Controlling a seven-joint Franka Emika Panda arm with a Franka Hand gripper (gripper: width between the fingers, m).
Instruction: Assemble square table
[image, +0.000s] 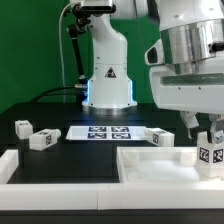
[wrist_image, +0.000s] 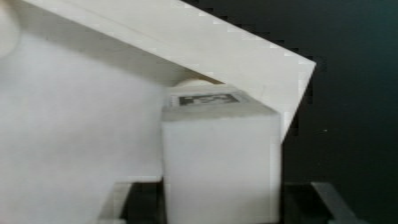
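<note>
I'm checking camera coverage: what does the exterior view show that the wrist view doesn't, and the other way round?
Only the exterior view: three loose legs, the marker board and the robot base. Only the wrist view: a close look at the tag on the held leg's far end, right by the tabletop's slanting edge. Both: the held leg, gripped between the fingers, and the tabletop.

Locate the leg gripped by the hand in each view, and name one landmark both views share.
Exterior view: the leg stands upright in the hand at the exterior view's right edge, near the square top.
Wrist view: the leg fills the middle, tag facing the camera, between the dark fingers.
Shared landmark: the square top's white rim.
</note>
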